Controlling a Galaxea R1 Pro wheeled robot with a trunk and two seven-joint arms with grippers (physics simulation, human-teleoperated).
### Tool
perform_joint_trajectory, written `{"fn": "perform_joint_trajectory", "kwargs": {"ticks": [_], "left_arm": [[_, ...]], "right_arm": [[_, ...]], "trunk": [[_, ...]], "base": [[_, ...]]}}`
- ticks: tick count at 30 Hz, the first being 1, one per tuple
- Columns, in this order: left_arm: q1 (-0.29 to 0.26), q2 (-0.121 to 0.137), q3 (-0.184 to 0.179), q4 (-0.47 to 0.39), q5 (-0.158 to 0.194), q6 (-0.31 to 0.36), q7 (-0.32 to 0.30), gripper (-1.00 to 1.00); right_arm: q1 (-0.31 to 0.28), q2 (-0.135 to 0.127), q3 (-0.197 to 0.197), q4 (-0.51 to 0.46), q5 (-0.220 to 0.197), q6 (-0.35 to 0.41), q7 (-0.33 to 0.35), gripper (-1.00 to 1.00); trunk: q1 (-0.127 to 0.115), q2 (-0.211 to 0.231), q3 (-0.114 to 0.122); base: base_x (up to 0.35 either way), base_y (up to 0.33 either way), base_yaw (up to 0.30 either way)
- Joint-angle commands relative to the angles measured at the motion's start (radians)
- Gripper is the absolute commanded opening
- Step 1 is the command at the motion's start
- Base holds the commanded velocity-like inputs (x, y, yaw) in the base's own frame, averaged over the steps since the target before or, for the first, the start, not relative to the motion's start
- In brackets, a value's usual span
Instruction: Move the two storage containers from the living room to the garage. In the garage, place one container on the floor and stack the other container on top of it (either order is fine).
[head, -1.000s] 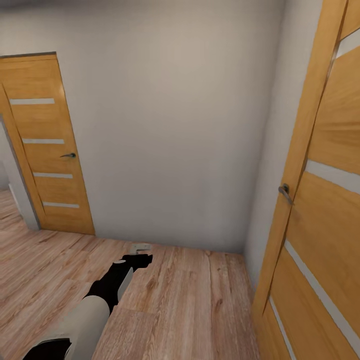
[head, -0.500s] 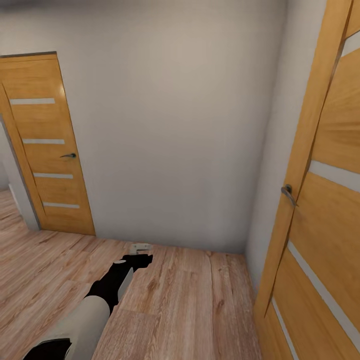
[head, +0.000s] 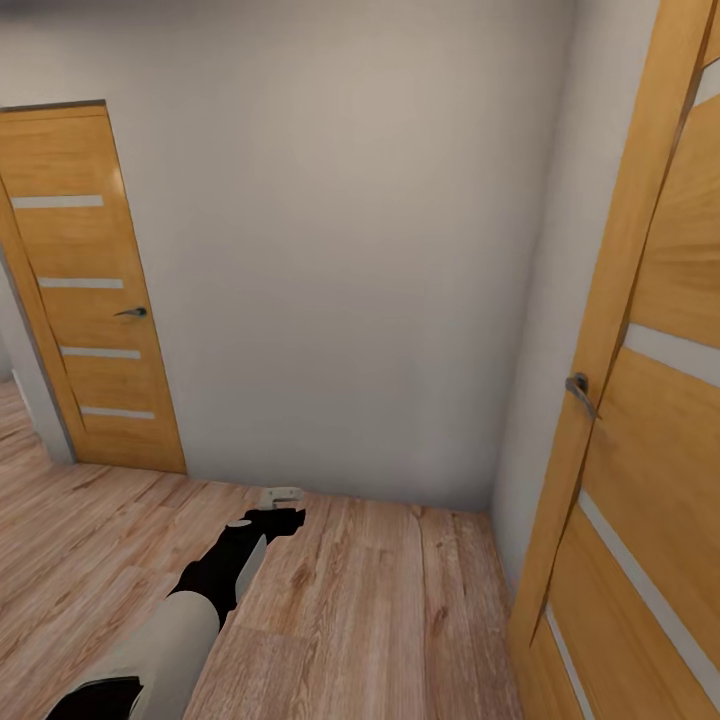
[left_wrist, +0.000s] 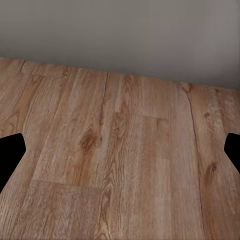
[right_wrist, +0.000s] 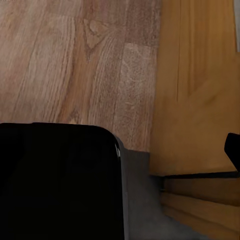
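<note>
The storage containers are out of view. I stand in a corner of a passage with a light wood plank floor (head: 380, 610) and grey-white walls (head: 340, 260). My left arm reaches forward and down, and its left gripper (head: 282, 503) hangs over the planks near the foot of the wall. Seen from the left wrist, the left gripper (left_wrist: 120, 155) is open, its dark fingertips (left_wrist: 10, 155) far apart with bare planks between them. In the right wrist view the right gripper (right_wrist: 120, 150) holds nothing. One dark fingertip (right_wrist: 233, 149) sits far out to the side.
A closed wooden door (head: 95, 300) with pale stripes and a lever handle (head: 131, 312) stands at the left. A second striped wooden door (head: 640, 400) with handle (head: 579, 388) is close on my right. A dark robot part (right_wrist: 57, 180) sits over the planks beside a door base (right_wrist: 200, 100).
The whole view has shifted slightly, so the left door sits a little further left and the right door handle a little further right. The left arm keeps its pose.
</note>
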Motion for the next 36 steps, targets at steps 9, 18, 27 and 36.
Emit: {"fn": "perform_joint_trajectory", "kwargs": {"ticks": [9,18,27,36], "left_arm": [[0.0,-0.001,0.007,-0.002,-0.01,0.005,-0.002,1.0],[0.0,-0.001,0.007,-0.002,-0.009,0.006,0.0,1.0],[0.0,-0.002,0.007,-0.002,-0.01,0.005,0.0,1.0],[0.0,-0.001,0.007,-0.002,-0.009,0.005,0.0,1.0]], "right_arm": [[-0.001,0.0,0.0,0.001,0.005,-0.003,-0.006,1.0],[-0.001,0.0,-0.001,0.001,0.005,-0.003,-0.006,1.0],[-0.001,0.0,0.0,0.001,0.005,-0.003,-0.007,1.0],[-0.001,0.0,0.0,0.001,0.005,-0.003,-0.007,1.0]], "trunk": [[0.0,-0.001,-0.001],[0.0,-0.001,-0.001],[0.0,-0.001,-0.001],[0.0,-0.001,-0.001]], "base": [[0.003,-0.001,0.0],[0.148,0.0,0.0],[0.022,0.0,0.0],[0.064,-0.04,0.0]]}}
